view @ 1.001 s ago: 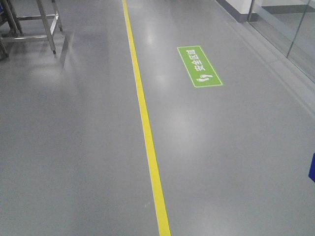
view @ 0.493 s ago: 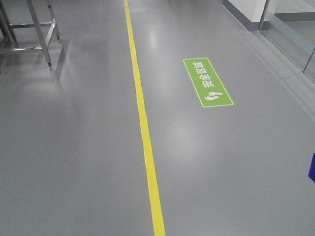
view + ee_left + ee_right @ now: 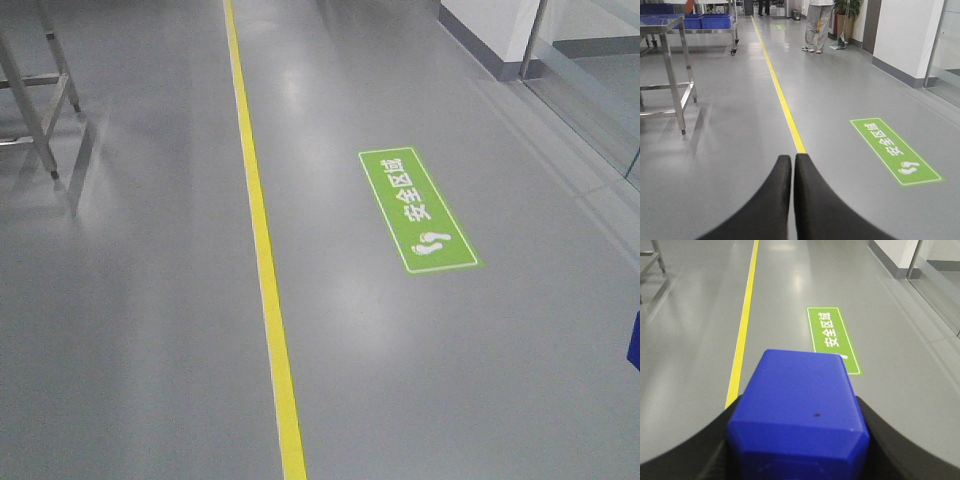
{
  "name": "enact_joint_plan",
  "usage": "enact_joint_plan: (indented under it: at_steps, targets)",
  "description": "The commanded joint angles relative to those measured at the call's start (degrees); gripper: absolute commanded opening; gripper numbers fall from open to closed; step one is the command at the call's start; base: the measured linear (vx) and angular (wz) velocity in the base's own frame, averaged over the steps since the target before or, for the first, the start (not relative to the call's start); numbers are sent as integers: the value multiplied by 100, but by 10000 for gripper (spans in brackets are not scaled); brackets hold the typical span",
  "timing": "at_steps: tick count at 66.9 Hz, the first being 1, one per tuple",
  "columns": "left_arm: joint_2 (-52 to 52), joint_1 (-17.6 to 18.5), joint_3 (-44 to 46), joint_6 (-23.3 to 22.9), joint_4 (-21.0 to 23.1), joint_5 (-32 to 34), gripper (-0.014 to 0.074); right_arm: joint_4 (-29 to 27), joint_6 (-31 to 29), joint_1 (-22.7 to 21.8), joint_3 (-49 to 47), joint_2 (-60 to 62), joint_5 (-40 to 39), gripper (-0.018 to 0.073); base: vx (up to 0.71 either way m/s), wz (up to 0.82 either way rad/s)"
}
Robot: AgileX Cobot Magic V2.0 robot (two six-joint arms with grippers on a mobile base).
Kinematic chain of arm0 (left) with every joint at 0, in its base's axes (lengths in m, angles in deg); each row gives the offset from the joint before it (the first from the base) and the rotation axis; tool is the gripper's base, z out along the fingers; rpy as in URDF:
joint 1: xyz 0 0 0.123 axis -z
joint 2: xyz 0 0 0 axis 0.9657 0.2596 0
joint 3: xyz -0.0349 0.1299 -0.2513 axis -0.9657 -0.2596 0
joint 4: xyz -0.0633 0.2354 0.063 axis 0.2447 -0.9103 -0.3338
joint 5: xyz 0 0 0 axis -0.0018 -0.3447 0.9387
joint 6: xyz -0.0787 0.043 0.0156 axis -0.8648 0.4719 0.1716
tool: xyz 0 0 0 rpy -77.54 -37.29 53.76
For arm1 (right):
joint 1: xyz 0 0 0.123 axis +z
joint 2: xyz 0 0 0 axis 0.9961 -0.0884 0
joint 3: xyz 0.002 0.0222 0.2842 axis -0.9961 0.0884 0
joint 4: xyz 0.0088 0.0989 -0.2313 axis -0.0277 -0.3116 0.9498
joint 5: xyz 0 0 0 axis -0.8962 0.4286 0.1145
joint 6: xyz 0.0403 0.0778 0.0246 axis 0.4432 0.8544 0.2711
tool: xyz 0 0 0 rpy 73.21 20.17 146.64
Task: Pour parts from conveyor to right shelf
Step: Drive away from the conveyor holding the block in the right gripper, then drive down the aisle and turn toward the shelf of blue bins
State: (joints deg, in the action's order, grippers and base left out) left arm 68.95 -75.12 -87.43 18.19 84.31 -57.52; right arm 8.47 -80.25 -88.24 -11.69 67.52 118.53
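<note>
We see a glossy grey floor [image 3: 480,400] with soft ceiling-light glare. A yellow line [image 3: 262,270] runs lengthwise down it. A green floor sign [image 3: 417,210] with white characters and footprints lies right of the line, well apart from it. A steel table [image 3: 671,75] stands at left. Farther back there is a wheeled trolley [image 3: 733,35] carrying blue tubs [image 3: 715,21]. At right, a white wall [image 3: 905,35] has a dark skirting [image 3: 895,75], and a glass partition [image 3: 600,90] stands beside it. A person [image 3: 817,25] stands far down the aisle near a potted plant [image 3: 847,10].

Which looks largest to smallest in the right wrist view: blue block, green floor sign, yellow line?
1. blue block, enlarged by nearness.
2. green floor sign.
3. yellow line, longer but thinner, so unsure.
</note>
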Motion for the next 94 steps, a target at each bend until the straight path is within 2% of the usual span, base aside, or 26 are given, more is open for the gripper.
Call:
enact_joint_plan:
  at_steps: [1, 94]
  targets:
    - [-64, 30, 110, -49, 45, 453, -6, -48, -46, -23, -152, -54, -432, -5, 70, -6]
    - [-64, 30, 110, -49, 45, 456, -6, -43, -46, -23, -152, -54, -432, -5, 79, 13]
